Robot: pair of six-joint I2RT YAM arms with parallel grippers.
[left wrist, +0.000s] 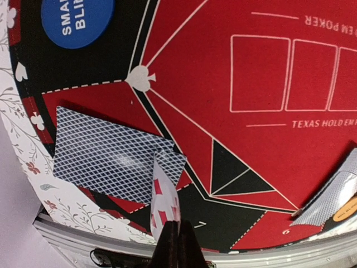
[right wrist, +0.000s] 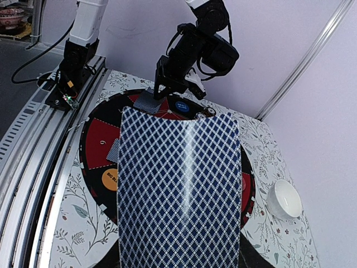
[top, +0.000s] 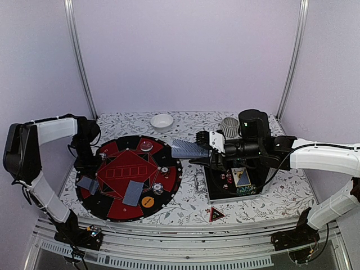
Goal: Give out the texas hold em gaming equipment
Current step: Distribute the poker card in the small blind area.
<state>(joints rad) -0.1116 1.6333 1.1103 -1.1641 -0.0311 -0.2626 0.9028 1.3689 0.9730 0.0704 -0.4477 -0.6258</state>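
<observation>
A round black-and-red poker mat (top: pixel 115 211) lies on the left of the table. My left gripper (left wrist: pixel 178 226) hovers low over the mat's left rim. It is shut on a playing card (left wrist: pixel 164 195) held edge-on, with red diamonds showing. Beneath it a patterned-back card (left wrist: pixel 111 159) lies face down on the mat. Right of the mat, above the table, my right gripper (top: pixel 207 147) holds a bowed grey-blue patterned card (right wrist: pixel 178 190) that hides its fingers. Another card (top: pixel 133 192), an orange button (top: pixel 147 201), a blue button (left wrist: pixel 78 19) and chips (top: pixel 158 188) rest on the mat.
A black tray (top: pixel 216 191) holding cards sits under my right arm. A red triangular marker (top: pixel 216 214) lies in front of the tray. A white bowl (top: pixel 162 121) and a ribbed grey cup (top: pixel 229 126) stand at the back. A metal rail runs along the table's near edge.
</observation>
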